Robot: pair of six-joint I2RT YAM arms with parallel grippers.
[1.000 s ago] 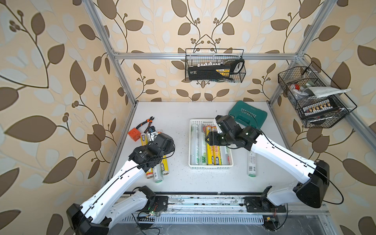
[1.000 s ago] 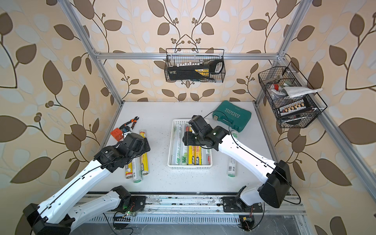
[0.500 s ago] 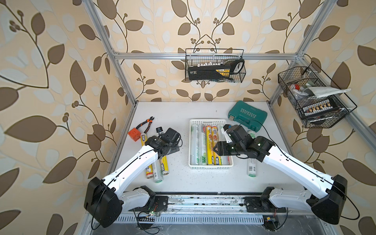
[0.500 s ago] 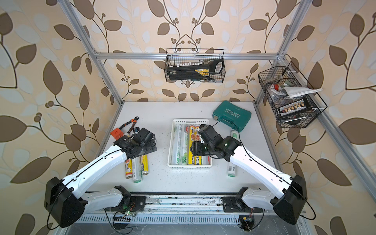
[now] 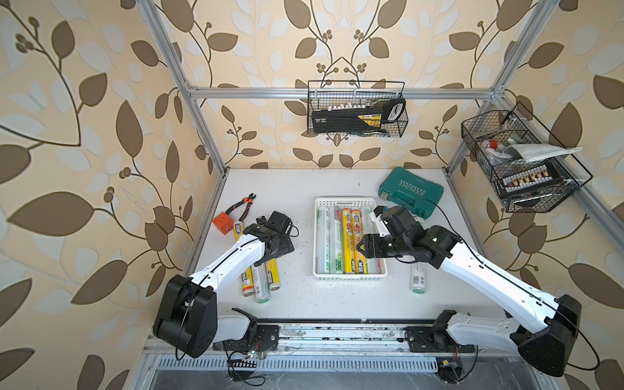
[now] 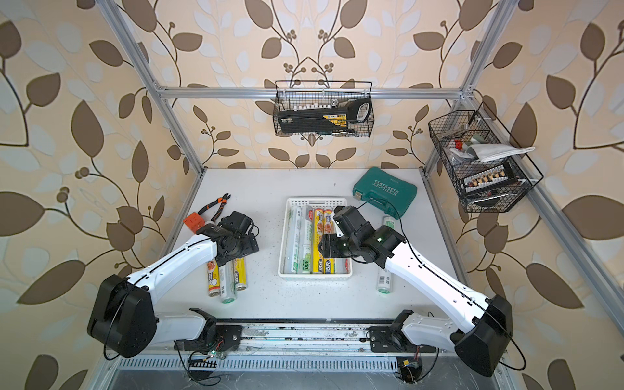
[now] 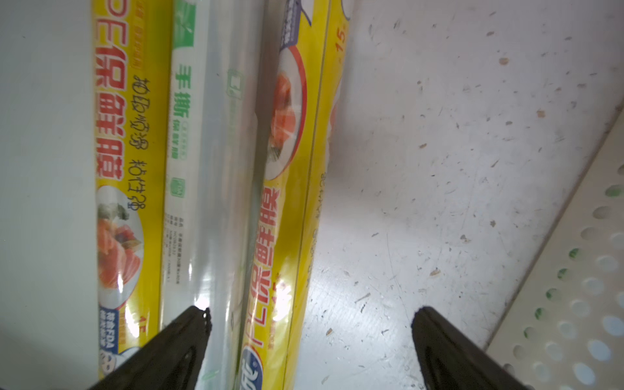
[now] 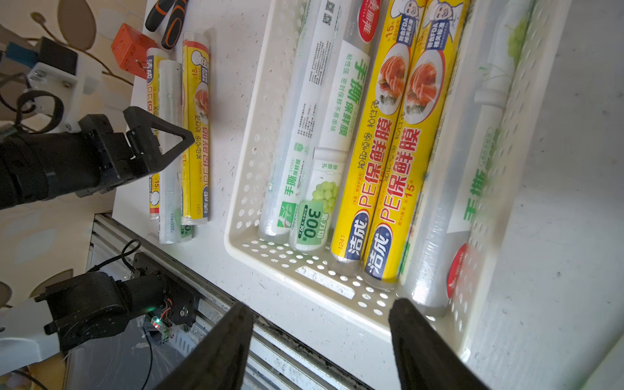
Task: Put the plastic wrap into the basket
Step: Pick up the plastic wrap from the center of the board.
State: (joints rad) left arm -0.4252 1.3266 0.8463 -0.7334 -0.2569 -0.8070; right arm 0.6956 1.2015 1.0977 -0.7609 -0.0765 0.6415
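Note:
The white basket [image 5: 349,277] [image 6: 314,276] stands mid-table and holds several rolls of plastic wrap [image 5: 347,243] [image 8: 378,152], yellow and clear, lying lengthwise. Three more rolls [image 5: 261,287] [image 7: 209,169] lie side by side on the table to its left. My left gripper [image 5: 283,248] [image 7: 310,317] hangs open over them: one finger above the clear roll, the other above bare table, with a yellow roll [image 7: 297,169] between. My right gripper [image 5: 363,246] [image 8: 320,314] is open and empty above the basket's right near part. Another roll [image 5: 418,277] [image 6: 385,280] lies right of the basket, partly under the right arm.
A teal tool case [image 5: 410,189] sits at the back right. An orange block [image 5: 223,224] and pliers [image 5: 241,206] lie at the left edge. Black wire baskets [image 5: 356,111] [image 5: 520,169] hang on the walls. The arms' rail [image 5: 337,334] runs along the table's front.
My right gripper has drawn back toward the front along the basket's right side, and its jaws have widened. My left gripper has shifted a little to the right over the three rolls.

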